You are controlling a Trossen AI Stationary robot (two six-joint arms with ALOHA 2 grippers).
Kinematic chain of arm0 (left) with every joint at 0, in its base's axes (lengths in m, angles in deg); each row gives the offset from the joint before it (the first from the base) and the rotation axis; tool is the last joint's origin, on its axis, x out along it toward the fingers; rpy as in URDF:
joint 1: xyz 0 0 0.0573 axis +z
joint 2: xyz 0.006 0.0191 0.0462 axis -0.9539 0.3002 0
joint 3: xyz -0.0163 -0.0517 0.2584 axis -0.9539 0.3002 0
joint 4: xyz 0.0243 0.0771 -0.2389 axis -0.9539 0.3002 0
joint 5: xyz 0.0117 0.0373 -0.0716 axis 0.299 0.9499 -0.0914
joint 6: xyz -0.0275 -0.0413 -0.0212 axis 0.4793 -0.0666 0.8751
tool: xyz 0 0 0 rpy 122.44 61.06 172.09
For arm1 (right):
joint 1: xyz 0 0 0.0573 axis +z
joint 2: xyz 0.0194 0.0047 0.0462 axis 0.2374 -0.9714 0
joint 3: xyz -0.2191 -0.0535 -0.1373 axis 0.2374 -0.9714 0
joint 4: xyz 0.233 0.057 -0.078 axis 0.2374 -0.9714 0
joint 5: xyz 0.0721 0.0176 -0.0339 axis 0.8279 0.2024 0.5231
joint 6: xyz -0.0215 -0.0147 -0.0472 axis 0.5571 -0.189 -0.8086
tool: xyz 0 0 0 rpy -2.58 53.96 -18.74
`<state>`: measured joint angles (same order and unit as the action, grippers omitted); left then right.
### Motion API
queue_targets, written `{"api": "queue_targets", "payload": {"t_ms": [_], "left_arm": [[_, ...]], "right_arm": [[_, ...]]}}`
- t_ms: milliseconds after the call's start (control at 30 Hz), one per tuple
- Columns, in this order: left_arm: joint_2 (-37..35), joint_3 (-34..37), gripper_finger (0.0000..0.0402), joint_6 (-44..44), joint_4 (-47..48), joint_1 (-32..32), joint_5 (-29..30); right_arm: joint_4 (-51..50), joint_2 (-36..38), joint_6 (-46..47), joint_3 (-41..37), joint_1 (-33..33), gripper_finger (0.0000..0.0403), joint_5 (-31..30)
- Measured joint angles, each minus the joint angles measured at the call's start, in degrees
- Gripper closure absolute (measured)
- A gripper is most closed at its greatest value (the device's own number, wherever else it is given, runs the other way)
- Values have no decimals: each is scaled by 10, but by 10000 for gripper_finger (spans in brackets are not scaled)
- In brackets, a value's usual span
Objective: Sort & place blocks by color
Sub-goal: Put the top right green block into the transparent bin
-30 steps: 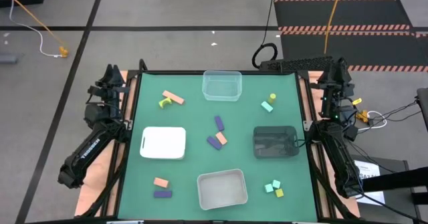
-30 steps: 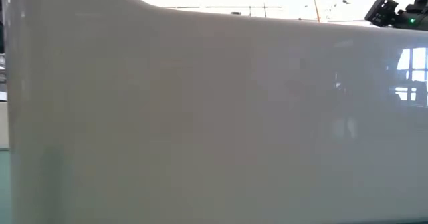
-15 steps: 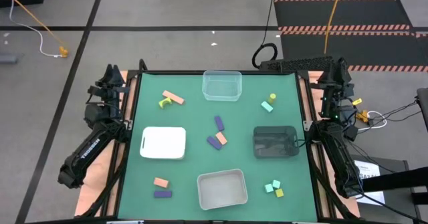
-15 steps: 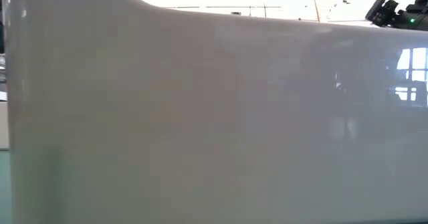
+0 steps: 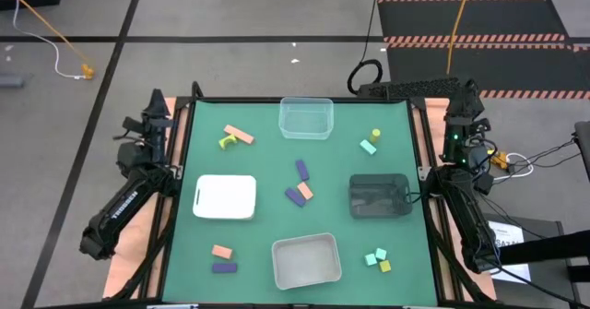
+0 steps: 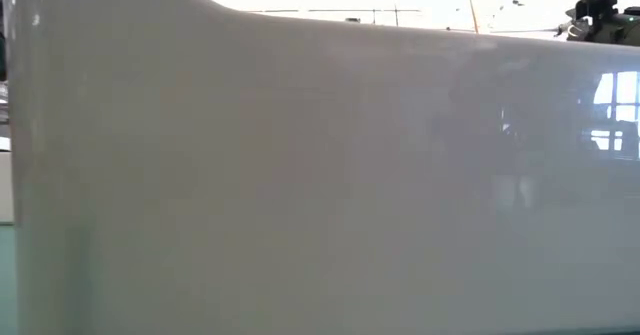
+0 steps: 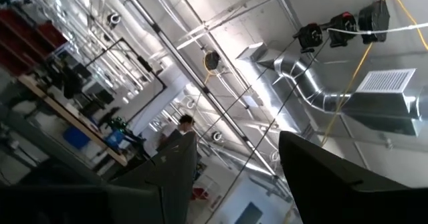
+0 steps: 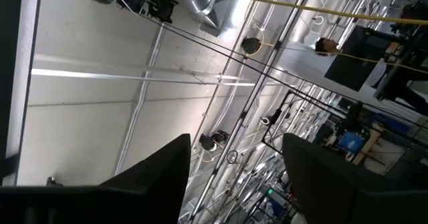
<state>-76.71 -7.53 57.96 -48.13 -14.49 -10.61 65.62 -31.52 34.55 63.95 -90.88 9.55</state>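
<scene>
Green felt-like table top (image 5: 267, 161) carrying four containers, biggest first: white open tray (image 5: 306, 260) at lower centre of the high view, white lidded box (image 5: 226, 197) at left centre, clear tub (image 5: 306, 118) at upper centre, dark tray (image 5: 379, 196) at right centre.

Blocks scattered in small clusters between them, none yet sorted. Probably light, rigid and matte, so likely easy to pinch and unlikely to slip; best taken across the short sides, at mid-length.

- Salmon bar (image 5: 239, 134), upper left: long axis running from upper left to lower right, touching a yellow piece (image 5: 228, 142) at its lower-left side.
- Purple bar (image 5: 301, 169), centre: long axis nearly vertical in frame; just below it a second purple block (image 5: 293, 196) and a salmon block (image 5: 305, 191), touching, both tilted.
- Purple bar (image 5: 224, 267), lower left: long axis horizontal, with a salmon block (image 5: 221, 252) just above it.
- Mint block (image 5: 369, 147) and yellow block (image 5: 375, 136), upper right, close together.
- Mint cubes (image 5: 375, 255) with a yellow cube (image 5: 384, 266), lower right; too square for a clear axis.

Left gripper (image 7: 235, 177) parked off the table's upper-left edge, pointing up at the ceiling, fingers apart, holding nothing. Right gripper (image 8: 235, 167) likewise off the upper-right edge, parted and empty. Low view blocked almost wholly by the side of the white open tray.
</scene>
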Motion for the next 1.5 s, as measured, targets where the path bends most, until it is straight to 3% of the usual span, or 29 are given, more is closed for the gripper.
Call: {"api": "queue_targets", "payload": {"t_ms": [167,700,1100,1333,1500], "left_arm": [[0,0,188,73,19,0,-11],[0,0,188,139,61,0,-77],[0,0,188,204,46,0,-156],[1,0,188,272,39,-1,-211],[1,0,188,302,-1,-22,-235]], "right_arm": [[1,0,28,0,0,177,5],[-2,0,184,0,0,177,16],[-2,-8,84,4,0,177,33],[-5,-36,34,30,0,177,110],[-3,-82,-26,91,0,177,173]]}}
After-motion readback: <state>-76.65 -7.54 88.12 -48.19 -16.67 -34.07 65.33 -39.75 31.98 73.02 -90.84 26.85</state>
